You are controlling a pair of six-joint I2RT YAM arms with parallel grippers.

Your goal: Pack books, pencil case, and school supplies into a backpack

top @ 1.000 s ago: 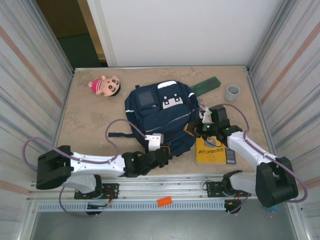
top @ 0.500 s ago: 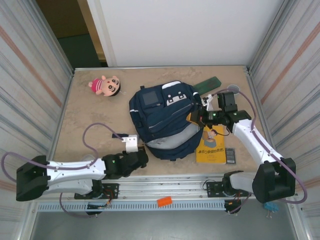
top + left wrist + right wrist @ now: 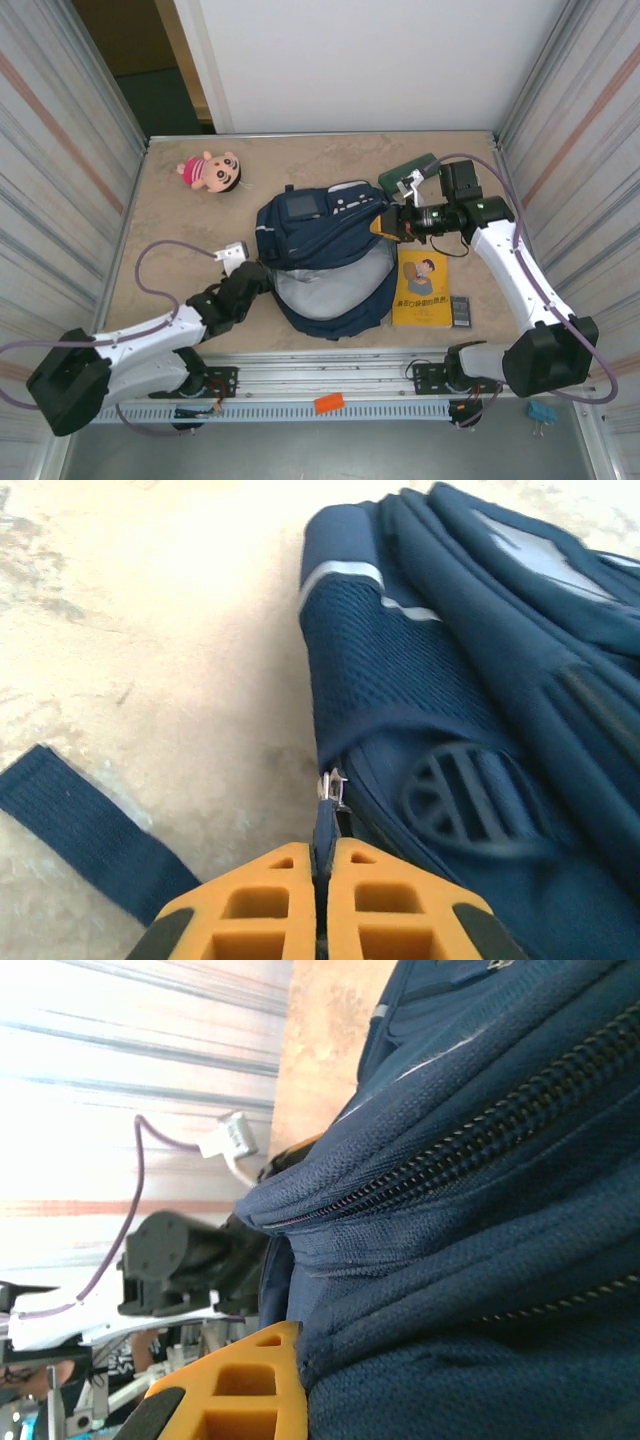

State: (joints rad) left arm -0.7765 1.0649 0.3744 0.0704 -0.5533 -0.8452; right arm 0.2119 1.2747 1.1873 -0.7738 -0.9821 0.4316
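top external: pink doll [image 3: 210,172] near backpack [image 3: 320,228], book [image 3: 421,292] beside

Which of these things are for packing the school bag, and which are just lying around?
For the job: backpack, book, pencil case, calculator.
Just lying about: doll.
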